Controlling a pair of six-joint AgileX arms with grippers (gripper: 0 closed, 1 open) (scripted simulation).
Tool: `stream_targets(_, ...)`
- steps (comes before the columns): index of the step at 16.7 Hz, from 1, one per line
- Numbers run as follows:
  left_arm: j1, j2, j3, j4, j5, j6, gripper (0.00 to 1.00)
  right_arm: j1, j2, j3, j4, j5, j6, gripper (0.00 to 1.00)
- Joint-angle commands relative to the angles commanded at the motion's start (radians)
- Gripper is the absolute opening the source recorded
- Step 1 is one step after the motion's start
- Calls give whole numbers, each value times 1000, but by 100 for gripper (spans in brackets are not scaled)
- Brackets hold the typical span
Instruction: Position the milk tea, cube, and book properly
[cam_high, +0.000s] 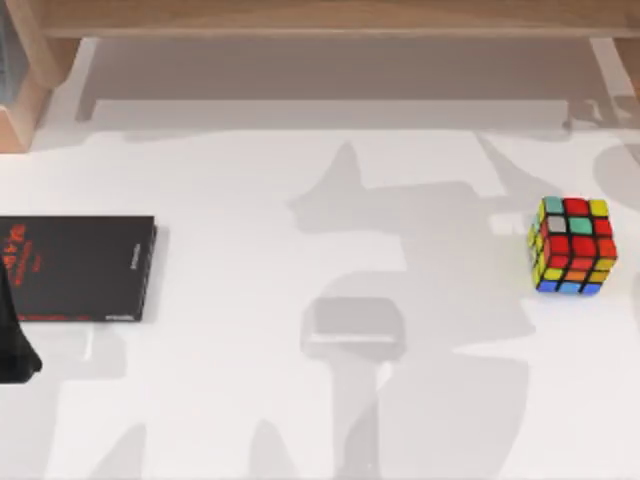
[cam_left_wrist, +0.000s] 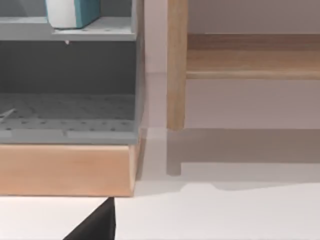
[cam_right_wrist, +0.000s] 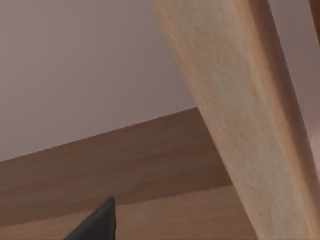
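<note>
Well right of the thin black book (cam_high: 78, 268), the cube (cam_high: 572, 246) sits upright on the counter (cam_high: 300, 420) — left hand (cam_high: 15, 350) beside that book, grip unreadable.

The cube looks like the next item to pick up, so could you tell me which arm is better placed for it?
Probably the right: the cube sits at the table's right side, far from the left arm at the left edge.
</note>
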Motion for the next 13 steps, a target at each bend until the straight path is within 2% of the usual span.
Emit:
stream_targets(6,0,0,0,0,0,0,100,169,34,290,-638,88,83,100)
stream_targets(13,0,0,0,0,0,0,100,327,214,544,-1333,274,6,100)
